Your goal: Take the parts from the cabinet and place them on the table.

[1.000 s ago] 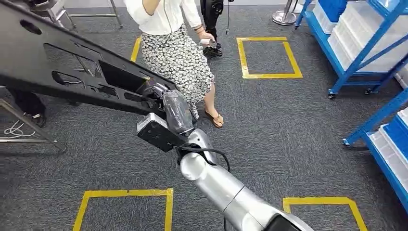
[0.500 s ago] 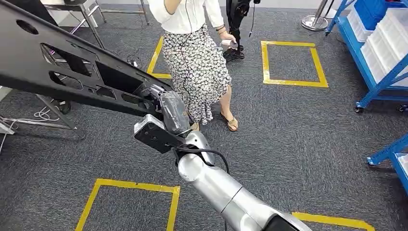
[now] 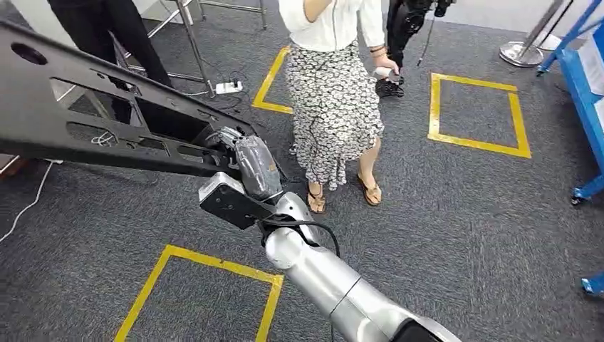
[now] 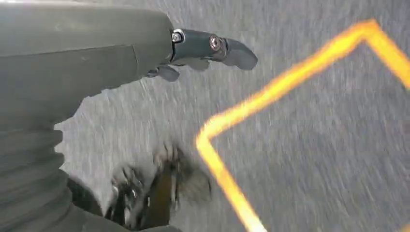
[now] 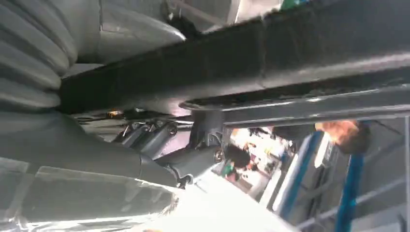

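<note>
Right hand (image 3: 246, 160) is gripping one end of a long black panel (image 3: 85, 114), which is reaching out toward ten o'clock over the floor. Left hand (image 4: 193, 48) is hanging with fingers apart, holding nothing. Stiff, flat and pierced with openings, the panel is probably pulling hard on the wrist; a hold nearer its middle would steady it. Grey carpet (image 3: 463, 214) is running under yellow tape squares (image 3: 206, 260); a person (image 3: 335, 92) is standing at twelve o'clock.

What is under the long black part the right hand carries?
Under the black part: grey carpet, white cable, metal frame legs showing through its cutouts. The rest beneath is covered. Right hand grips its end.
</note>
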{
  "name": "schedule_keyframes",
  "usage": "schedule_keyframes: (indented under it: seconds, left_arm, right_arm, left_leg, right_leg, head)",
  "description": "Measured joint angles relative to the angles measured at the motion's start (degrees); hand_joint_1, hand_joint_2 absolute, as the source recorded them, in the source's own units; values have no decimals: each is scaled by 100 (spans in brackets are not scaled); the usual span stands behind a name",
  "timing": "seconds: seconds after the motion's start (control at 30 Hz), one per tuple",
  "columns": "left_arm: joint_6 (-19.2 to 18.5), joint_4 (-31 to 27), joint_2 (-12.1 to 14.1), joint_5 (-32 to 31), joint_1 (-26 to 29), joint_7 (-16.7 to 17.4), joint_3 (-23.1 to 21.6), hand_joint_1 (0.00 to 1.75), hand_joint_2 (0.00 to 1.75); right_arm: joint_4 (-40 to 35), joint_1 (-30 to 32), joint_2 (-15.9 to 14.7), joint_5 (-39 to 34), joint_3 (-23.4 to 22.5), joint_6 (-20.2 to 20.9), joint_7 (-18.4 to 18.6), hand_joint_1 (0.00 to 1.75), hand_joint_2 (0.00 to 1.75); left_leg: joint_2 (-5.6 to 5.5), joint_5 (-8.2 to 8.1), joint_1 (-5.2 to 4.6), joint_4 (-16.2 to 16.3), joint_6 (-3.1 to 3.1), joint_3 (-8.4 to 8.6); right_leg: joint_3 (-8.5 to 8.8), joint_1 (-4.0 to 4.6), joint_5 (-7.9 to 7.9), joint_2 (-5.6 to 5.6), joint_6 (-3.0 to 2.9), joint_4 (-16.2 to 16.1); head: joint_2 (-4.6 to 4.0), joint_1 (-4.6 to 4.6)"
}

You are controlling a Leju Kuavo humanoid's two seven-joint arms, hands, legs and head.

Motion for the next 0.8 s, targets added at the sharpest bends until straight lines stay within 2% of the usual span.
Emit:
schedule_keyframes:
  seconds: [0.03, 0.07, 0.1, 0.13, 0.17, 0.2, 0.23, 0.3, 0.33, 0.37, 0.4, 0.43, 0.47, 0.5, 0.53, 0.57, 0.6, 0.63, 0.67, 0.7, 0.73, 0.77, 0.8]
  left_arm:
    - [-81, 0, 18, 15, 4, 18, 0, 0, 175]
    - [-135, 0, 40, 35, 15, 20, 0, 0, 175]
    - [-168, 0, 55, 44, 18, 26, 0, 0, 175]
    - [-176, 0, 77, 46, 27, 26, 2, 0, 175]
    - [-176, -2, 99, 46, 27, 26, 2, 0, 175]
    - [-168, -2, 123, 52, 25, 26, 2, 0, 175]
    - [-163, -2, 134, 55, 27, 24, 2, 0, 175]
    - [-137, -2, 142, 57, 69, 26, 2, 0, 175]
    - [-122, -2, 155, 57, 77, 26, 2, 0, 175]
    - [-106, 0, 149, 57, 83, 31, 2, 0, 175]
    - [-89, 0, 145, 57, 77, 33, 2, 0, 175]
    - [-85, 0, 147, 57, 69, 35, 2, 0, 175]
    - [-76, 0, 149, 57, 67, 35, 2, 0, 175]
    - [-71, 0, 149, 55, 68, 35, 2, 0, 175]
    - [-67, 0, 149, 55, 71, 35, 2, 0, 175]
    - [-67, 0, 149, 57, 76, 42, 4, 0, 175]
    - [-63, 0, 151, 57, 79, 42, 4, 0, 175]
    - [-61, 0, 155, 57, 78, 41, 4, 0, 175]
    - [-58, 0, 160, 57, 75, 41, 4, 0, 175]
    - [-58, -2, 169, 57, 55, 41, 4, 0, 175]
    - [-56, -2, 169, 57, 46, 41, 2, 0, 175]
    - [-52, -2, 180, 57, 48, 41, 2, 0, 175]
    - [-41, -2, 191, 57, 52, 42, 4, 0, 175]
  right_arm:
    - [4, 16, -13, -20, 0, -7, 4, 175, 175]
    - [4, 22, -17, -30, 0, -30, 13, 175, 175]
    - [4, 19, -11, -30, 0, -46, 20, 175, 175]
    - [4, 14, -6, -30, 0, -48, 20, 175, 175]
    - [4, 7, -4, -28, 0, -48, 20, 175, 175]
    - [0, 5, 17, -31, 6, -46, 20, 175, 175]
    - [0, 7, 13, -39, 7, -46, 24, 175, 175]
    - [0, 3, 53, -61, 11, -37, 39, 175, 175]
    - [-9, -5, 68, -87, 11, -31, 41, 175, 175]
    - [-18, -8, 68, -109, 11, -28, 50, 175, 175]
    - [-20, -22, 68, -140, 13, -20, 50, 175, 175]
    - [-20, -24, 61, -160, 13, -11, 50, 175, 175]
    - [-18, -21, 61, -190, 15, -11, 52, 175, 175]
    - [-15, -16, 59, -205, 26, -6, 55, 175, 175]
    - [-15, -13, 59, -227, 50, 2, 55, 175, 175]
    - [-15, -14, 59, -229, 61, 2, 55, 175, 175]
    - [-15, -16, 61, -229, 61, 2, 55, 175, 175]
    - [-18, -22, 63, -229, 61, 2, 55, 175, 175]
    - [-18, -32, 66, -232, 63, 4, 55, 175, 175]
    - [-20, -43, 63, -232, 61, 4, 52, 175, 175]
    - [-18, -53, 59, -243, 63, 9, 52, 175, 175]
    - [-20, -58, 61, -249, 66, 17, 52, 175, 175]
    - [-20, -61, 68, -262, 85, 24, 52, 175, 175]
  left_leg:
    - [-84, -3, 7, 3, -8, -1]
    - [-168, -6, 21, 7, -23, 2]
    - [-256, -16, 38, 21, -57, 5]
    - [-330, -39, 54, 59, -101, 6]
    - [-385, -69, 56, 120, -151, -33]
    - [-448, -122, 22, 218, -221, -98]
    - [-469, -118, 46, 214, -248, -115]
    - [-519, -107, 104, 204, -296, -135]
    - [-526, -130, 135, 231, -318, -147]
    - [-243, -185, 118, 340, -340, -172]
    - [16, -346, 110, 639, -365, -305]
    - [126, -556, 121, 1067, -384, -519]
    - [167, -763, 129, 1552, -387, -767]
    - [175, -897, 131, 1955, -390, -995]
    - [176, -890, 132, 2120, -382, -1113]
    - [178, -746, 132, 1955, -358, -1055]
    - [192, -520, 126, 1571, -324, -868]
    - [271, -251, 99, 999, -272, -565]
    - [480, -65, 52, 493, -200, -272]
    - [637, -175, -7, 403, -193, -221]
    - [619, -156, -42, 338, -156, -212]
    - [561, -164, -58, 345, -135, -223]
    - [506, -175, -73, 336, -102, -230]
  right_leg:
    - [-78, -29, 33, 0, 48, 64]
    - [-2, -60, 178, 1, 123, -170]
    - [206, -98, 406, 21, 207, -644]
    - [480, -151, 648, 107, 292, -1221]
    - [670, -216, 787, 343, 351, -1633]
    - [719, -204, 785, 339, 285, -1649]
    - [688, -180, 785, 271, 240, -1621]
    - [689, -124, 796, 214, 173, -1618]
    - [713, -195, 814, 158, 121, -1643]
    - [745, -168, 809, 119, 104, -1654]
    - [771, -144, 788, 59, 41, -1658]
    - [785, -111, 769, 5, 12, -1657]
    - [793, -81, 751, -61, -12, -1657]
    - [794, -57, 737, -131, -31, -1655]
    - [798, -32, 725, -199, -43, -1654]
    - [808, -12, 712, -259, -57, -1654]
    - [826, 4, 689, -318, -54, -1654]
    - [855, 19, 667, -377, -57, -1657]
    - [889, 34, 645, -427, -49, -1661]
    - [904, 52, 638, -484, -35, -1682]
    - [901, 59, 624, -521, -12, -1688]
    - [908, 56, 610, -574, 16, -1690]
    - [929, 43, 605, -643, 34, -1718]
  head:
    - [0, 4]
    - [0, 2]
    - [0, 0]
    - [0, 2]
    - [0, 9]
    - [0, 13]
    - [0, -18]
    - [0, -11]
    - [0, -13]
    - [0, -13]
    - [0, -68]
    - [0, -63]
    - [0, -66]
    - [0, -68]
    - [0, -68]
    - [0, -66]
    - [0, -68]
    - [0, -66]
    - [0, -68]
    - [0, -59]
    - [0, -46]
    - [0, -79]
    - [0, -72]
